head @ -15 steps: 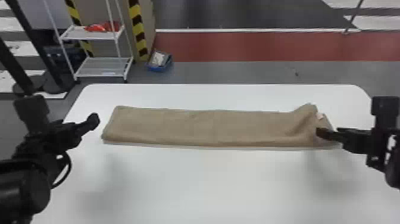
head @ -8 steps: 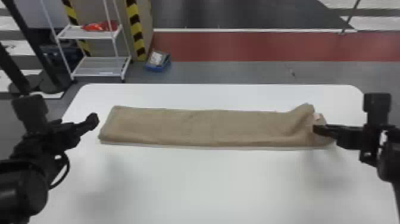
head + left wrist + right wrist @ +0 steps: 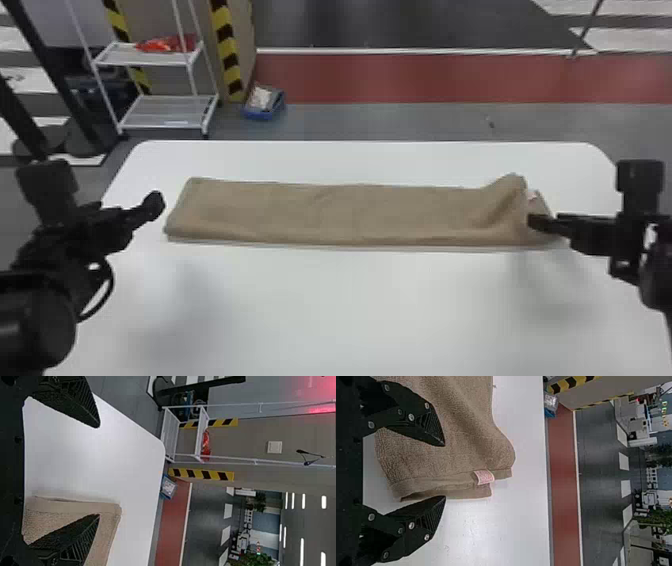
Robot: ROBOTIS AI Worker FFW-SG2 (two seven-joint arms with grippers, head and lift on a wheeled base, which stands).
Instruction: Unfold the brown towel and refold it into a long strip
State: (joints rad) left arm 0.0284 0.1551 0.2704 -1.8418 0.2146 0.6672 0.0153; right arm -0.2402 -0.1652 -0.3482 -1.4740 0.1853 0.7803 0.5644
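The brown towel lies as a long flat strip across the table, its right end rumpled and raised beside a small pale tag. At that end is my right gripper; in the right wrist view the right gripper stands open, one finger over the towel and the other past its edge. My left gripper is just off the towel's left end. In the left wrist view the left gripper is open too, one finger in front of the towel's corner, nothing held.
The white table extends in front of the towel and behind it. Past its far edge stand a white rack with a red item on it and a blue bin on the floor.
In the head view the right gripper has stayed at the towel's right end. The left arm holds its place, and the towel keeps much the same shape.
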